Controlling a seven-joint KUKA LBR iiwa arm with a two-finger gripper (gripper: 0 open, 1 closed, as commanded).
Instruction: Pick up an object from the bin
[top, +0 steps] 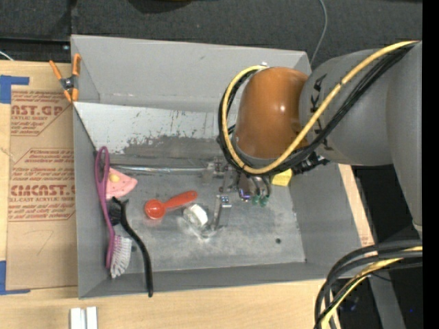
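The gripper (220, 213) hangs low over the middle of the grey bin (185, 67), its tip just right of a small white piece (197, 215) lying on the floor there; whether they touch is hard to make out, and whether the gripper is open or closed cannot be told. Nothing is seen held in it. Just left of the white piece lies a red spoon (169, 204), bowl to the left and handle pointing toward the gripper, near the piece but seemingly apart from it. Well apart, along the left wall, 2 brushes lie lengthwise: a purple-handled brush (104, 187) with pale bristles at its near end, and a black brush (137, 249) with its dark head beside the purple handle and its thin handle running toward the front wall. A pink and yellow thing (121, 181) rests against the purple handle. The arm's orange cover (271, 112), ringed by yellow and black cables (230, 108), hides much of the bin's right half and the upper part of the gripper. A yellow thing (281, 178) peeks out from under the cover, mostly hidden, so its kind cannot be told.
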